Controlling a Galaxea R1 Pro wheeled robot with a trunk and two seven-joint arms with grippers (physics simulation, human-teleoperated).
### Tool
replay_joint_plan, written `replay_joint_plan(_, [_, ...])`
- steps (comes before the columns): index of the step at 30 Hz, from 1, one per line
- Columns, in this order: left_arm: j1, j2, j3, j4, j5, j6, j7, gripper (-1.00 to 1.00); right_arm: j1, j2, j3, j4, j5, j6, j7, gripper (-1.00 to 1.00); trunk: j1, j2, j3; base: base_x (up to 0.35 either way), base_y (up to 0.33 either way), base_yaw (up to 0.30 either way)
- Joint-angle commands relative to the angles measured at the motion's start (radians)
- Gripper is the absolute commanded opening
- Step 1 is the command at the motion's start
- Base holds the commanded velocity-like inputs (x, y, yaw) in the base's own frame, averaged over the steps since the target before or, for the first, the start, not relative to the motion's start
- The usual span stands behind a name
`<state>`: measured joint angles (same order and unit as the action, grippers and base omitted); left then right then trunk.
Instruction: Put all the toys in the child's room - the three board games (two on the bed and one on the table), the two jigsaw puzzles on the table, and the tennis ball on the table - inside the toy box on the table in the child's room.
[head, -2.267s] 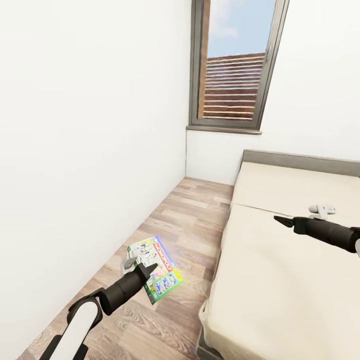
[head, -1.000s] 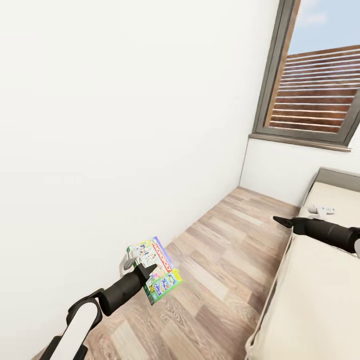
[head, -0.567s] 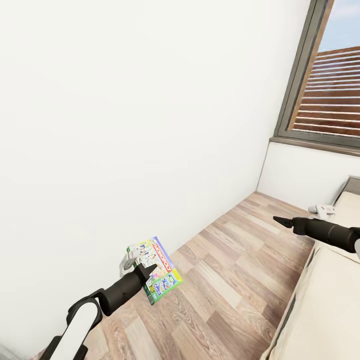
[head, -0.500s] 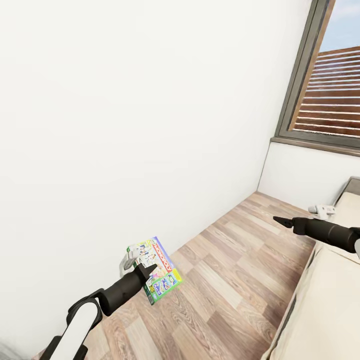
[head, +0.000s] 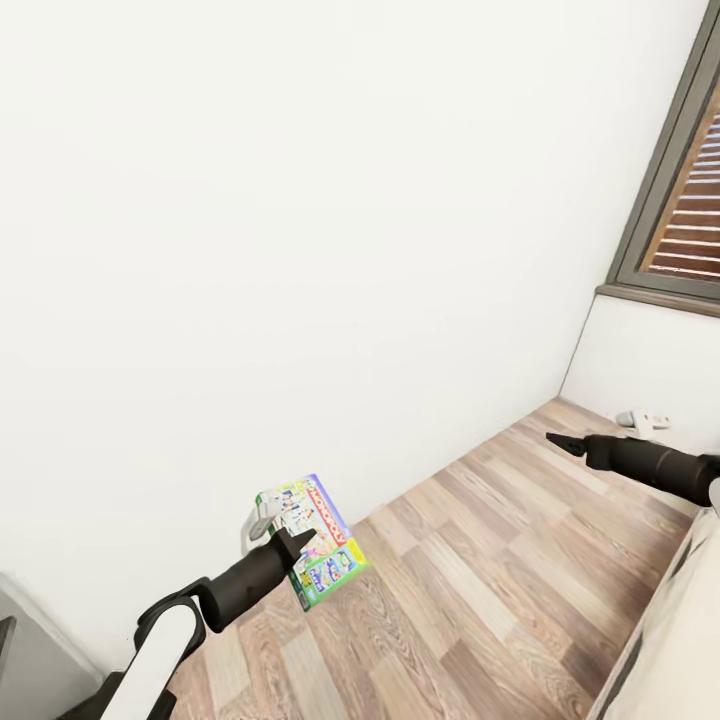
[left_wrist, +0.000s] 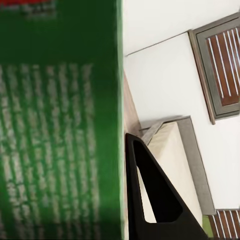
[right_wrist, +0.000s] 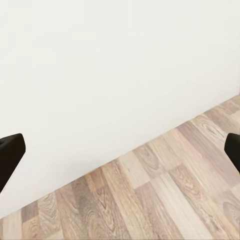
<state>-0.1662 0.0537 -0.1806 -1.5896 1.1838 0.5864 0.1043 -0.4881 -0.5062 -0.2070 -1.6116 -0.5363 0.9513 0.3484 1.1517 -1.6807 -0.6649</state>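
The whole view is swinging round to the robot's left: the window (head: 680, 190) that was filling the middle of the head picture a couple of seconds back is now sliding off at the edge, the bed (head: 675, 640) is shrinking to a corner sliver, and the blank white wall (head: 300, 220) is taking over, so the base is turning away from the bed, presumably heading for the table and its toy box. The wood floor (head: 470, 570) is running open alongside the wall, and a dark grey piece of furniture (head: 25, 650) is just edging in low at the side (the one thing near the turning path, too little showing to name it). The arms are riding along unchanged. The left gripper (head: 272, 528) is clamping the green-white board game (head: 318, 540), carrying it tilted above the floor; in the left wrist view the box's green face (left_wrist: 60, 130) is pressing against one dark finger (left_wrist: 155, 195). The right gripper (right_wrist: 120, 150) is hanging spread wide and empty, its fingertips (right_wrist: 10, 155) well apart over bare planks.
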Motion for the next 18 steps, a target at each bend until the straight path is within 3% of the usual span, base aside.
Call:
replay_joint_plan(1, [-0.001, 0.000, -0.002, -0.001, 0.011, 0.002, 0.010, -1.00, 0.000, 0.000, -0.002, -0.001, 0.007, 0.004, 0.009, 1.00, -0.004, 0.007, 0.002, 0.000, 0.000, 0.294])
replay_joint_plan(18, [-0.001, 0.001, -0.005, -0.003, 0.011, 0.003, 0.008, -1.00, 0.000, 0.000, 0.013, -0.001, 0.007, 0.004, 0.009, 1.00, -0.069, 0.126, 0.055, 0.000, 0.000, 0.294])
